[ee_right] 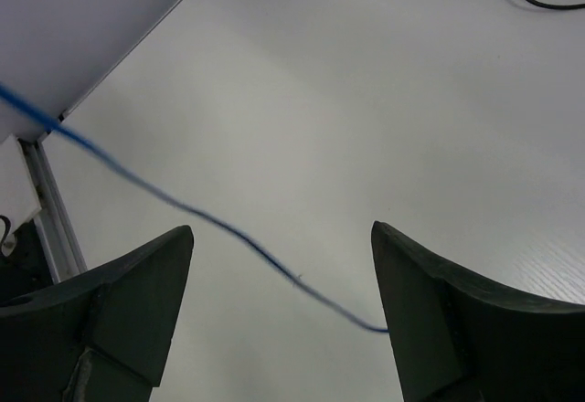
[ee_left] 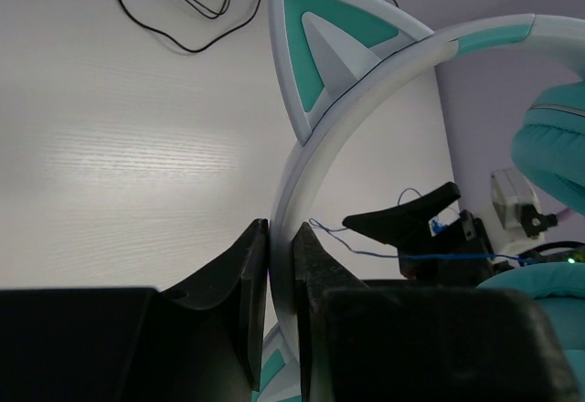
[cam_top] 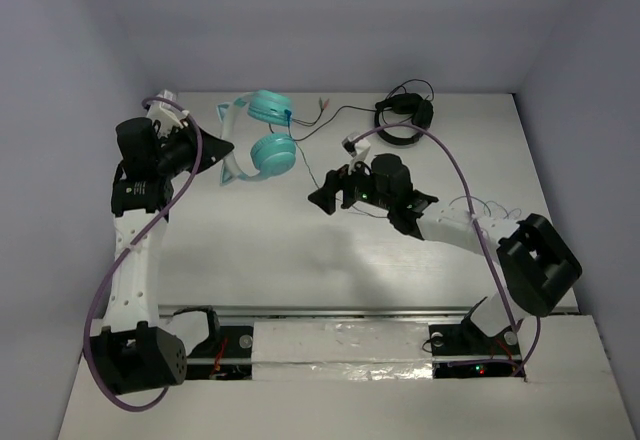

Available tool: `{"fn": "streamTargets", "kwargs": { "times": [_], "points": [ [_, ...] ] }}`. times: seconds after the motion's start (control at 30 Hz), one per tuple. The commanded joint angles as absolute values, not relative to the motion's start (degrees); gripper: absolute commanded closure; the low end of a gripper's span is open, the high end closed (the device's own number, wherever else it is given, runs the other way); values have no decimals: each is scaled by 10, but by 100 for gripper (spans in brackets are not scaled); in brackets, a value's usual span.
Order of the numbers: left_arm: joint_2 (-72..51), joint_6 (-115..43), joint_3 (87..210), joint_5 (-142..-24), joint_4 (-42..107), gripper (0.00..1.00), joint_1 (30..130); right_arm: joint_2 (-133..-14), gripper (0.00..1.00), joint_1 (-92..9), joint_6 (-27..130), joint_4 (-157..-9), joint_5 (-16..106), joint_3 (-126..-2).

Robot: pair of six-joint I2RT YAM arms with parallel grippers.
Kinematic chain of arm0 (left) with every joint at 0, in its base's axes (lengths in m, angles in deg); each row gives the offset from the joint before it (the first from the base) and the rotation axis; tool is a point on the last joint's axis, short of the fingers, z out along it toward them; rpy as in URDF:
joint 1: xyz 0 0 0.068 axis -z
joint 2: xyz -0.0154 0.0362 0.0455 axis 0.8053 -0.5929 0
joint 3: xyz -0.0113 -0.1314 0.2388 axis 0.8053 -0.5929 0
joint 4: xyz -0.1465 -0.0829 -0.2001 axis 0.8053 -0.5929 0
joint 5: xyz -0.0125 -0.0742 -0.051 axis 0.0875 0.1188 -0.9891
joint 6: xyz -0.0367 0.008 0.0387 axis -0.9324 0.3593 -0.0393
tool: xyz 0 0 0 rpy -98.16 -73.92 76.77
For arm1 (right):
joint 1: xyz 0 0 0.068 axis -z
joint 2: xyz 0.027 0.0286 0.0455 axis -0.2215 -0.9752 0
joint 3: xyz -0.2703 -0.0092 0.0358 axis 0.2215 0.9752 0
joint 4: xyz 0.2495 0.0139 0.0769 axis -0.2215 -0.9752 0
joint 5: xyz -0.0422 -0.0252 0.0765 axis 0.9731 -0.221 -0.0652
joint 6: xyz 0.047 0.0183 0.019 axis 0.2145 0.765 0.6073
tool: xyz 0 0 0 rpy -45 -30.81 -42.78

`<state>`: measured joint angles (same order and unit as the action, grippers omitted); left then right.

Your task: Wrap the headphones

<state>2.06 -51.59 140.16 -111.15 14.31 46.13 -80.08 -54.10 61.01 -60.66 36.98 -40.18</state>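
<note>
Above the table (cam_top: pixel 260 260), the headphones (cam_top: pixel 272 153) are held left of another headset (cam_top: pixel 402 120).

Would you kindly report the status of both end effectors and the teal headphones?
Left end effector shut on the headphones at the headband. Right end effector open, blue cable crossing its gap, ungripped. Black headphones lie apart.

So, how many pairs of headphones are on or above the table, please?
2: the teal headphones at the far left, headband clamped in the left gripper; the black headphones at the far edge, right of centre.
</note>
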Motion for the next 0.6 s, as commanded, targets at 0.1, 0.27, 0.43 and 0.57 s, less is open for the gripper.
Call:
{"fn": "streamTargets", "kwargs": {
  "times": [0.1,0.27,0.43,0.57],
  "points": [
    [46,-573,1407,-1180,216,100,462,-838,19,-490,648,-477,317,-379],
    [54,-595,1420,-1193,229,100,467,-848,24,-459,647,-466,310,-364],
    [51,-615,1447,-1192,238,100,467,-877,29,-459,683,-429,275,-338],
    [51,-644,1433,-1198,275,100,467,-887,58,-459,725,-404,278,-325]
  ]
}}
